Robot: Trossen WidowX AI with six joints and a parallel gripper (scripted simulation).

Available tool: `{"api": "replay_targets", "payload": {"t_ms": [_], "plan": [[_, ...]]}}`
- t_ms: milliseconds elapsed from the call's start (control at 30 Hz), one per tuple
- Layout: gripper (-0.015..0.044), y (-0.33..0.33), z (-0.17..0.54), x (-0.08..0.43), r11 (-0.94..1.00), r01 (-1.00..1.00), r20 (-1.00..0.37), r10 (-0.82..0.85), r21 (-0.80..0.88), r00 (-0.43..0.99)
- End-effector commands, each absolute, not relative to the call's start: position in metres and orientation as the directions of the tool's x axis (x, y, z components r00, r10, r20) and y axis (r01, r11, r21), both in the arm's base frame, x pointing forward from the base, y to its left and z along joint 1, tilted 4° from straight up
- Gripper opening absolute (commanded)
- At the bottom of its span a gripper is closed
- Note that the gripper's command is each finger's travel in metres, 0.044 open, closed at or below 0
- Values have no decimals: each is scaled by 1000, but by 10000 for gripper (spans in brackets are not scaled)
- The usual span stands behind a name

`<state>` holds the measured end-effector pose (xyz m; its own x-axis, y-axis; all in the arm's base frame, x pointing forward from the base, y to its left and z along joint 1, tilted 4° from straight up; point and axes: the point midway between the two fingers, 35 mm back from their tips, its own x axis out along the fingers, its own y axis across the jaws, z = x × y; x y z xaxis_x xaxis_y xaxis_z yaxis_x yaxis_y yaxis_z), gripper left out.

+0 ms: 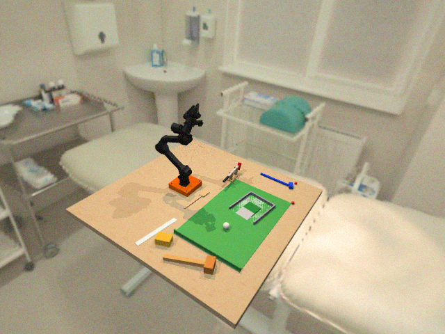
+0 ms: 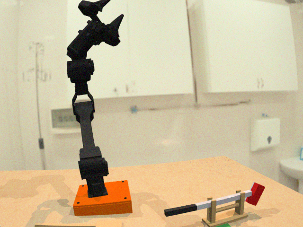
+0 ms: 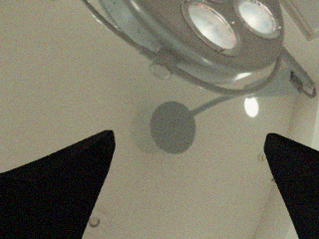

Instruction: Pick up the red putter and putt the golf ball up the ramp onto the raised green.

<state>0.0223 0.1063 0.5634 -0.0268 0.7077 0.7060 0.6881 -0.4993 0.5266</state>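
Note:
The red putter (image 1: 239, 165) (image 2: 221, 200) lies across a small wooden stand (image 2: 228, 219), its black grip end towards the arm's side and its red head tilted up at the far end. My gripper (image 1: 199, 113) (image 2: 116, 7) (image 3: 190, 139) is open and empty, raised high above the orange base and well away from the putter. The white golf ball (image 1: 226, 225) rests on the green mat (image 1: 215, 242), in front of the pale grey ramp (image 1: 245, 213). The raised green (image 1: 252, 207) lies behind the ramp, inside a grey U-shaped wall (image 1: 266, 214).
A blue club (image 1: 276, 179) and two small red balls (image 1: 295, 182) (image 1: 293, 202) lie towards the right. A thin wooden stick (image 1: 198, 197) lies near the orange base (image 1: 185, 185) (image 2: 102, 207). A white strip (image 1: 156, 231), yellow block (image 1: 163, 239) and wooden mallet (image 1: 209, 264) lie near the front edge.

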Motion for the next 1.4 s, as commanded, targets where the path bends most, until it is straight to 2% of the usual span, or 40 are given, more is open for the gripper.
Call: {"api": "replay_targets", "payload": {"t_ms": [0,133,267,367,467,600,767,900,1033,1200,1367], "plan": [[426,106,564,24,-498,694,707,707,521,-24],[440,105,566,54,-450,811,729,683,374,43],[440,111,560,117,-334,941,722,663,47,199],[440,120,546,166,-250,942,670,663,-223,335],[440,130,522,212,-174,859,581,670,-481,461],[440,148,479,265,-97,637,413,686,-765,600],[440,172,413,308,-39,268,163,708,-963,687],[440,190,352,327,-24,-71,-67,714,-997,697],[440,201,295,335,-36,-365,-287,692,-930,663],[440,206,214,329,-60,-709,-593,601,-702,536],[440,197,142,301,-44,-928,-843,435,-369,315]]}}
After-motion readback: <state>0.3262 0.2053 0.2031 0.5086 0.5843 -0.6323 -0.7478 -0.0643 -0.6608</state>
